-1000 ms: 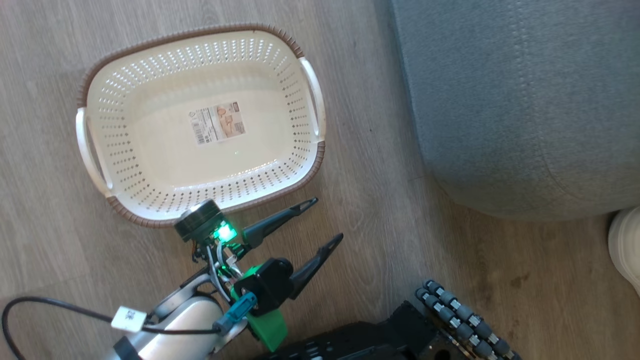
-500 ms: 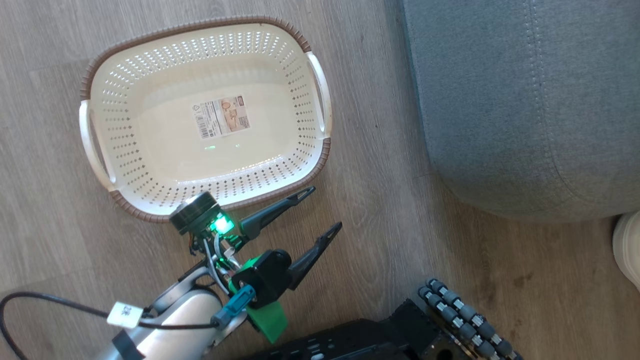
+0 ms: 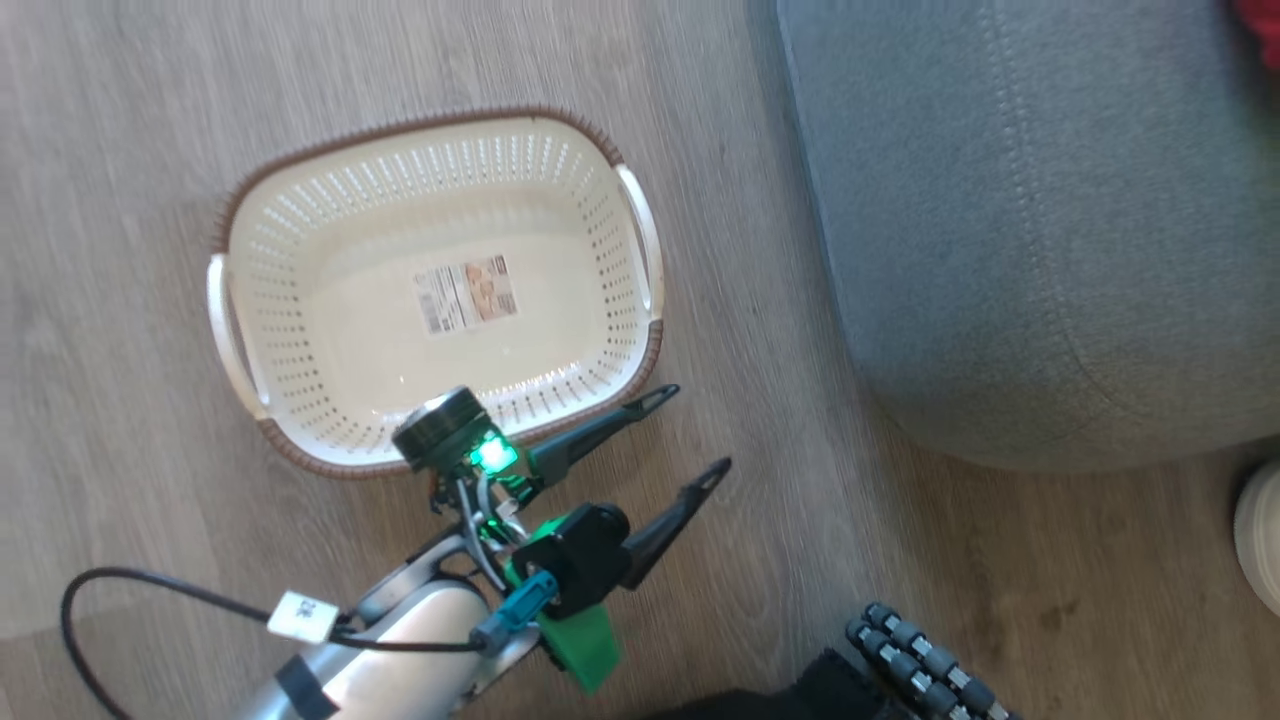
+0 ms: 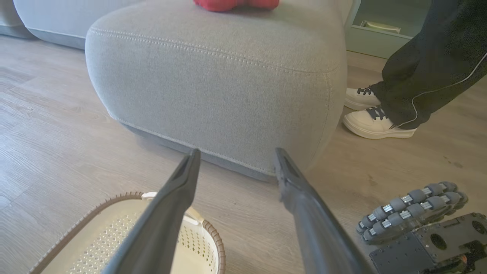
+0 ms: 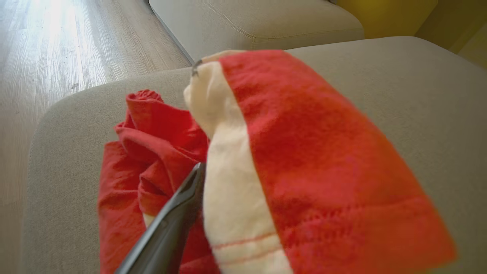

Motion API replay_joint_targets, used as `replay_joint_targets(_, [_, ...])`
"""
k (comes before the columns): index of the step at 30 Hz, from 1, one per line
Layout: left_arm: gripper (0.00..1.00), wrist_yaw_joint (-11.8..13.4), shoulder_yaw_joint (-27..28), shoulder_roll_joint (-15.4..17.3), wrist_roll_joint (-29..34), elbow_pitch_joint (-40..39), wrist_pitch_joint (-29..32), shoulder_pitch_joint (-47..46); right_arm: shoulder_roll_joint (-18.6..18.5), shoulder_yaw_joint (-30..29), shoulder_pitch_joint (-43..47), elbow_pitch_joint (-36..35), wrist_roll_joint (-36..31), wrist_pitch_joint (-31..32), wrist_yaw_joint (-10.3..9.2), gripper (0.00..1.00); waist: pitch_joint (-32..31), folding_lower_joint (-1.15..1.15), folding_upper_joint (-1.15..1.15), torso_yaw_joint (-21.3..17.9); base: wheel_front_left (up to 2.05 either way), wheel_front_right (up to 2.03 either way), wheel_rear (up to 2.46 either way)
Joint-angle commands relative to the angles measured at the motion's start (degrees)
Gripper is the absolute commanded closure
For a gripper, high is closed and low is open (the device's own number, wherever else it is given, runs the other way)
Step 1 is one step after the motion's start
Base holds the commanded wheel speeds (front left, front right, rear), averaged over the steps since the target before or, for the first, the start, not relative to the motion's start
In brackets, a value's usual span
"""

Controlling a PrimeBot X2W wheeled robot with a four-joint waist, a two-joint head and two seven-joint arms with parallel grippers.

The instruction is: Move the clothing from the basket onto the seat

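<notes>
ITEM: clothing, two pieces.

LOCATION: both at the seat (image 5: 418, 95), none in the basket (image 3: 440, 125). The plain red garment (image 5: 148, 152) lies crumpled in a heap on the cushion. The white-panelled garment (image 5: 304, 160) is above it, draped against the right fingers (image 5: 171, 224) and blurred. Whether it rests on the seat cannot be told.

BASKET: on the floor (image 3: 120, 300) beside the seat, bare inside but for its paper label (image 3: 465, 293).

HANDLING (judged): light, limp cloth with no shape of its own. It sags, folds and trails when lifted. It is not fragile or slippery, but it is likely to cling or catch on a fingertip when let go.

WHERE TO HOLD (judged): pinch a raised fold or bunched ridge from above. A thick crease gives a surer grip than a flat single layer, and a hold near the middle leaves less cloth dangling.

FINGERS: the left fingers (image 3: 600, 432) are spread and empty, over the floor at the basket's near rim. On the right, one finger shows, standing off to the side as parted fingers do, and its partner is hidden behind cloth. The right fingers are judged released, with the garment hanging on them rather than pinched.
</notes>
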Motion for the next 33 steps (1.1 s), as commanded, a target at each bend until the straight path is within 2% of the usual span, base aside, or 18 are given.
replay_joint_targets(1, [0.0, 0.18, 0.75, -1.05, -0.52, -1.34, -0.28, -0.12, -1.67, 0.97, 1.52, -1.15, -0.84, 0.71, -0.01, 0.0, -3.02, 0.0, 0.0, 0.45, 0.0, 0.0, 0.0])
replay_joint_targets(8, [0.0, -0.04, 1.16, -4.3, -2.13, -0.56, -0.28, 0.67, -1.04, 1.8, 1.96, -0.87, -1.41, 3.25, -0.01, 0.0, -7.98, 0.0, 0.0, 0.76, 0.0, 0.0, 0.0])
replay_joint_targets(17, [0.0, -0.49, 2.91, -8.71, -2.75, 0.53, -0.28, 2.36, 0.33, 7.07, 2.7, -0.94, -2.45, 5.79, -0.01, 0.0, -15.78, 0.0, 0.0, 2.2, 0.0, 0.0, 0.0])
replay_joint_targets(20, [0.0, -0.47, 3.79, -9.79, -2.71, 0.67, -0.28, 3.34, 1.27, 7.99, 2.71, -1.89, -0.02, 5.09, -0.01, 0.0, -18.15, 0.0, 0.0, 2.76, 0.0, 0.0, 0.0])
replay_joint_targets(25, [0.0, -0.08, 5.83, -11.11, -2.86, 1.26, -0.28, 5.41, 2.41, 12.84, 4.3, -5.54, 3.78, 3.32, -0.01, 0.0, -22.55, 0.0, 0.0, 3.99, 0.0, 0.0, 0.0])
replay_joint_targets(29, [0.0, 0.47, 8.11, -11.93, -3.29, 1.52, -0.28, 7.19, 2.75, 16.15, 7.43, -10.04, 10.92, 2.71, -0.01, 0.0, -25.69, 0.0, 0.0, 5.39, 0.0, 0.0, 0.0])
replay_joint_targets(33, [0.0, 1.35, 12.09, -12.64, -4.34, 1.77, -0.28, 8.78, 1.46, 23.19, 13.42, -18.31, 18.61, 1.24, -0.01, 0.0, -28.38, 0.0, 0.0, 7.04, 0.0, 0.0, 0.0])
